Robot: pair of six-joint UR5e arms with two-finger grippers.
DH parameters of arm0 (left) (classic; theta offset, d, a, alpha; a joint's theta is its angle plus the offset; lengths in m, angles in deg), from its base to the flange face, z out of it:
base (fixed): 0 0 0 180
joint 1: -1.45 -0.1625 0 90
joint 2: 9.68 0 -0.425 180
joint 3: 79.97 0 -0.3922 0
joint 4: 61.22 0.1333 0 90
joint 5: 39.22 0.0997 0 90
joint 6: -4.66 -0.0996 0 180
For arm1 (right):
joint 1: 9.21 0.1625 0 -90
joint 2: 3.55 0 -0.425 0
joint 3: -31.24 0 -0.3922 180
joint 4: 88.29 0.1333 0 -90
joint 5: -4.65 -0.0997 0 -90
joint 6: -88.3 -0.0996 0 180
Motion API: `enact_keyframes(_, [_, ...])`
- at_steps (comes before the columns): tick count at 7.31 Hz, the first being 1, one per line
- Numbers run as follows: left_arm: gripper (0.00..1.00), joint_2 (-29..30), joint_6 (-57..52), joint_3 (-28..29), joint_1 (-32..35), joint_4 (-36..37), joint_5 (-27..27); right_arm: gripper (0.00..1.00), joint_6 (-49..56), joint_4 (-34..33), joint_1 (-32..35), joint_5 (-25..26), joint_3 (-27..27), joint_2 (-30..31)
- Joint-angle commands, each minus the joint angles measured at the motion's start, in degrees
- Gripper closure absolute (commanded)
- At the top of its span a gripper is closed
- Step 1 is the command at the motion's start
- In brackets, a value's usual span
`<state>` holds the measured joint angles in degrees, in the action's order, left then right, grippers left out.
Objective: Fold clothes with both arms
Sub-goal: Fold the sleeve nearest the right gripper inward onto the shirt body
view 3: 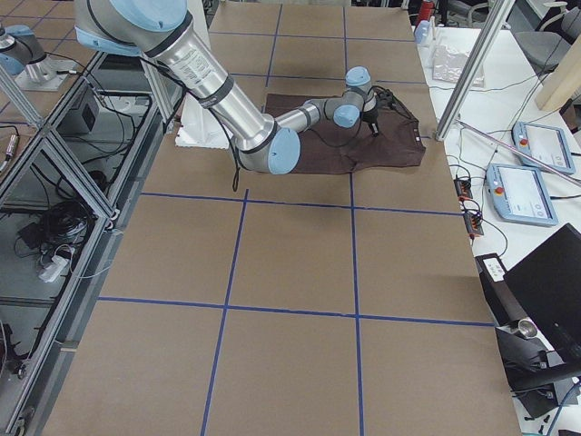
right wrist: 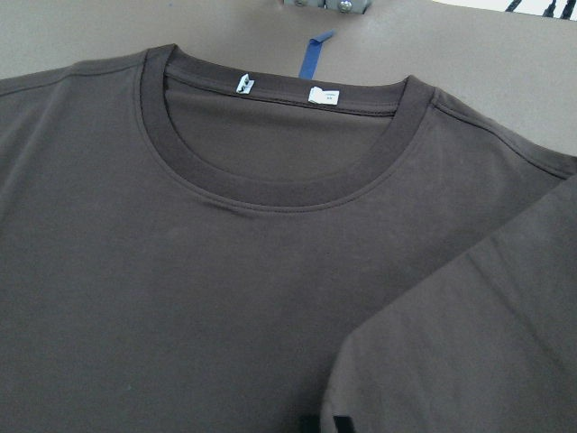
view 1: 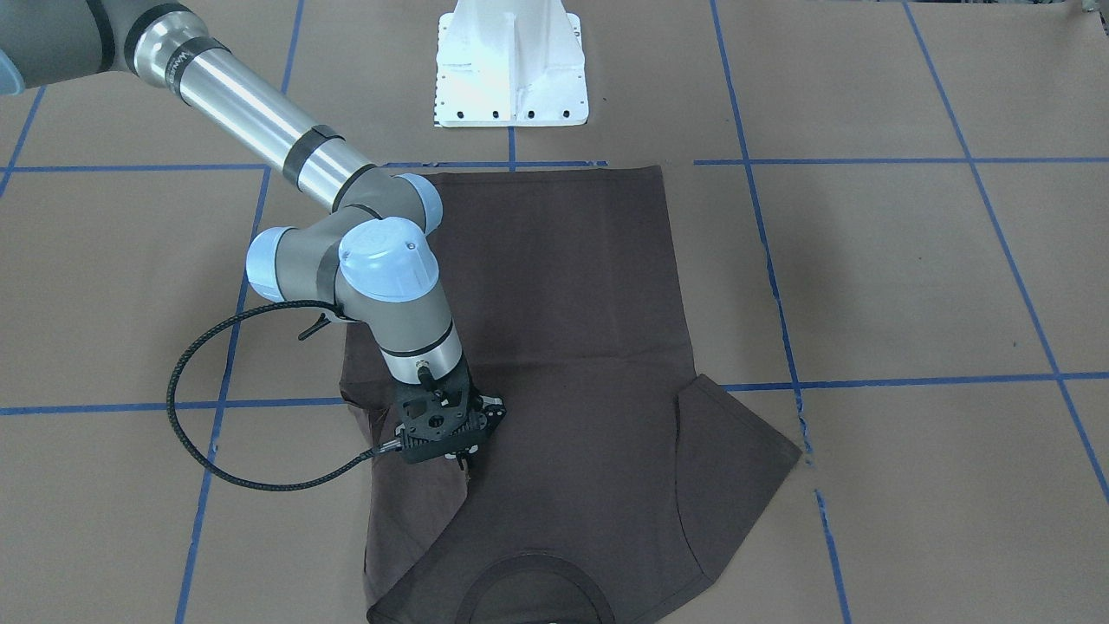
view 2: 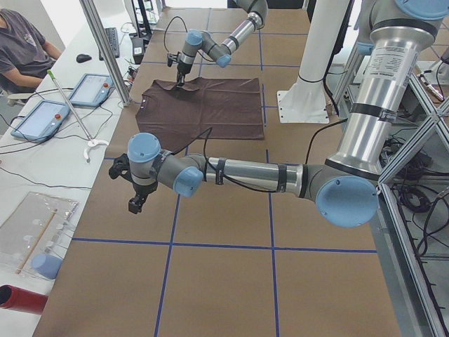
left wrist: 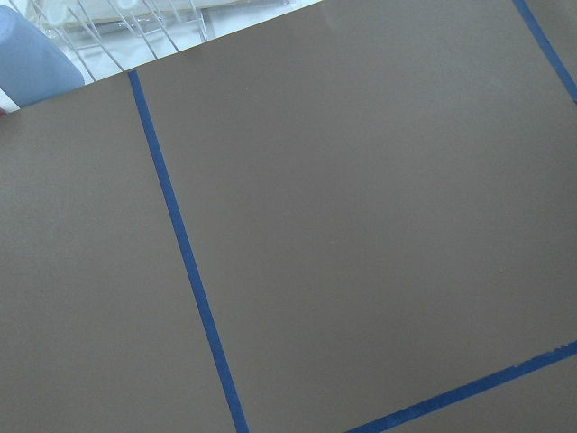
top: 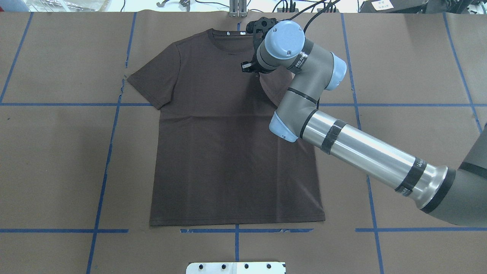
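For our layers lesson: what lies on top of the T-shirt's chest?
The T-shirt's own sleeve, folded inward, beneath the right hand. What the fold covers cannot be seen.

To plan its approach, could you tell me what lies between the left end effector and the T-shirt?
Only bare table separates the left end effector and T-shirt, shown in exterior left view.

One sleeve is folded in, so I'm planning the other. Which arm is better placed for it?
Probably left: the flat sleeve lies on its side, though the left claw hovers off the T-shirt; the right claw grips the folded sleeve.
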<state>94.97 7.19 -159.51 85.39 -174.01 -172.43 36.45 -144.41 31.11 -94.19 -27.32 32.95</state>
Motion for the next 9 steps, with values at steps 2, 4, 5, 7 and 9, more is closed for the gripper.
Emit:
enact_keyframes(2, [0.0,3.69,5.25,3.23,-3.49,-3.9,1.01,0.0,-2.55,-1.61,0.72,-3.26,-0.06,-0.21])
enact_keyframes(4, [0.0,9.4,25.75,4.3,-13.3,-9.27,10.82,0.0,-2.03,-13.79,5.36,-15.27,-7.49,2.41])
enact_keyframes(5, [0.0,10.65,34.91,4.21,-17.53,-11.38,12.08,0.0,-1.76,-19.15,8.08,-19.59,-12.5,6.0])
enact_keyframes(7, [0.0,11.1,51.8,3.6,-24.74,-17.44,20.04,0.0,5.13,-27.09,13.61,-25.58,-17.2,10.24])
enact_keyframes(9, [0.0,11.89,58.88,4.12,-30.56,-17.64,27.27,0.0,10.35,-27.38,18.2,-32.18,-17.29,13.23])
